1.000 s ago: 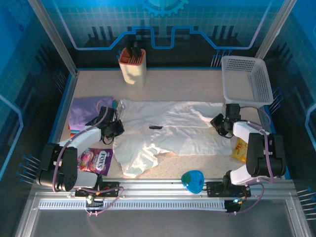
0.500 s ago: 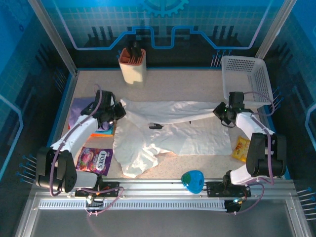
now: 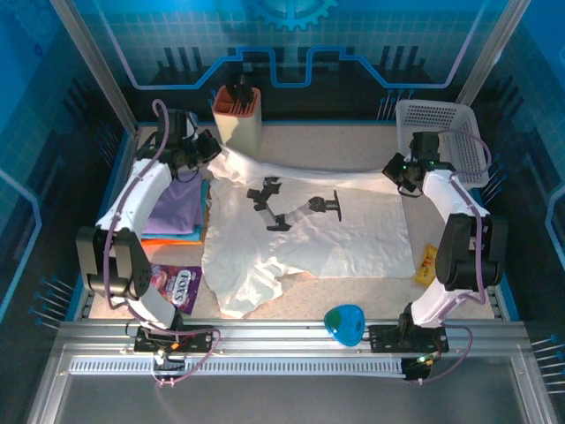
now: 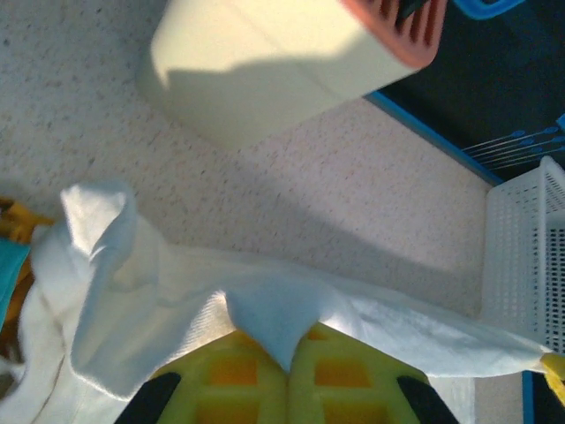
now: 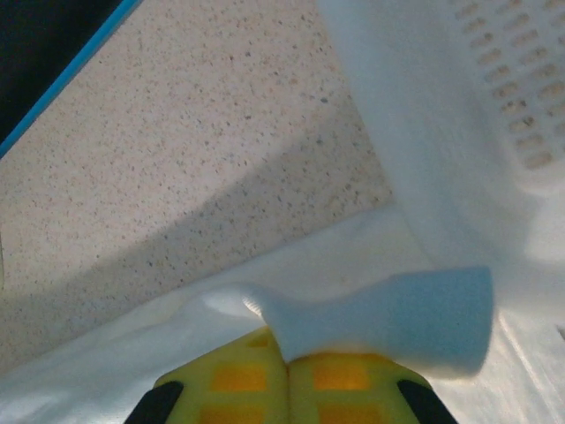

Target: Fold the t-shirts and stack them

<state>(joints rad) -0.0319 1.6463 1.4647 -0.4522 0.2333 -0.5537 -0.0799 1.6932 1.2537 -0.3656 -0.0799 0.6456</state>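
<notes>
Spreading white t-shirt: left gripper and right gripper, each pinching its far hem, have hauled that edge from mid-table toward the back. Shirt lies mostly open; folding judged next.

You have one white t-shirt, one folded-garment stack, one basket, one cream holder, one purple packet, one yellow packet, one blue object.
</notes>
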